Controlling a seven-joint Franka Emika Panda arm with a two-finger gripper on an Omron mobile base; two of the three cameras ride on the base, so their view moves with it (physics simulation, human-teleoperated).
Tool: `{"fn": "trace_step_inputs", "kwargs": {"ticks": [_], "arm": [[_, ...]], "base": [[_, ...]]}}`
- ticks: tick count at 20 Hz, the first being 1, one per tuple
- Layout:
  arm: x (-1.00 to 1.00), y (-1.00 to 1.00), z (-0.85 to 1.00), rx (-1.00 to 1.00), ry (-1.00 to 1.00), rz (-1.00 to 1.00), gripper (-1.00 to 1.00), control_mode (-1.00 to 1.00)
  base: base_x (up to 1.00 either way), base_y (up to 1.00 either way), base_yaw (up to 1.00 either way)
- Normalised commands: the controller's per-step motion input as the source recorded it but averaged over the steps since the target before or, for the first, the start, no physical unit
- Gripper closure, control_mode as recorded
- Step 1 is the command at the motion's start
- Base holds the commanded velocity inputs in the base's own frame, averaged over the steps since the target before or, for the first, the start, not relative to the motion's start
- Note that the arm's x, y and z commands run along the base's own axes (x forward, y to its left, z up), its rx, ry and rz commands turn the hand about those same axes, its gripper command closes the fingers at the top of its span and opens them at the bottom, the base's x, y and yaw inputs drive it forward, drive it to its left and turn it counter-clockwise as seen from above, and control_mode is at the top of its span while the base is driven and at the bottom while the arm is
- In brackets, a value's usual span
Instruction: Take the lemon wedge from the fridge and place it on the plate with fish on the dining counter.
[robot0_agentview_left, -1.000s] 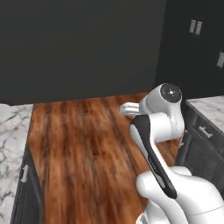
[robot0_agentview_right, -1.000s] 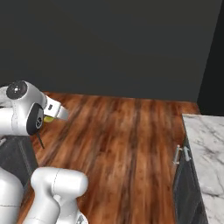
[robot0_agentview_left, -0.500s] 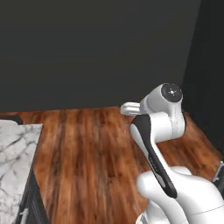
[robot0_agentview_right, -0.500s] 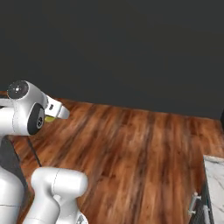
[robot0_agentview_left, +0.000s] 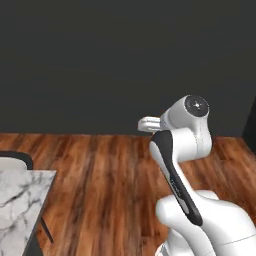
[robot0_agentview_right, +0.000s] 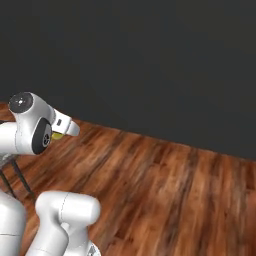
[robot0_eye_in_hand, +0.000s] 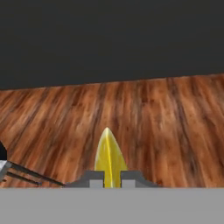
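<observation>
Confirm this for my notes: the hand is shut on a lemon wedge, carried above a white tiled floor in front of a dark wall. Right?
Not quite: the floor is brown wood planks, not white tile, as the hand view shows. The rest holds: the hand is shut on the yellow lemon wedge, carried above that floor, with the dark wall beyond.

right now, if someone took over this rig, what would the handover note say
Tool: shut on the lemon wedge, whose yellow tip sticks out between the fingertips; a bit of yellow also shows at the tool in the right base view.
Surroundings: wooden floor and a dark wall ahead; a marble counter corner sits at lower left of the left base view.
Done: wedge picked up.
Left: reach the blue plate with fish and set the wedge on it.
</observation>
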Motion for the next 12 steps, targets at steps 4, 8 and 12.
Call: {"fn": "trace_step_inputs", "kwargs": {"ticks": [4, 8, 12], "arm": [[0.00, 0.00, 0.00, 0.00, 0.00, 0.00, 1.00, 1.00], [0.00, 0.00, 0.00, 0.00, 0.00, 0.00, 1.00, 1.00], [0.00, 0.00, 0.00, 0.00, 0.00, 0.00, 1.00, 1.00]], "base": [[1.00, 0.00, 0.41], [1.00, 0.00, 0.48], [1.00, 0.00, 0.52]]}}
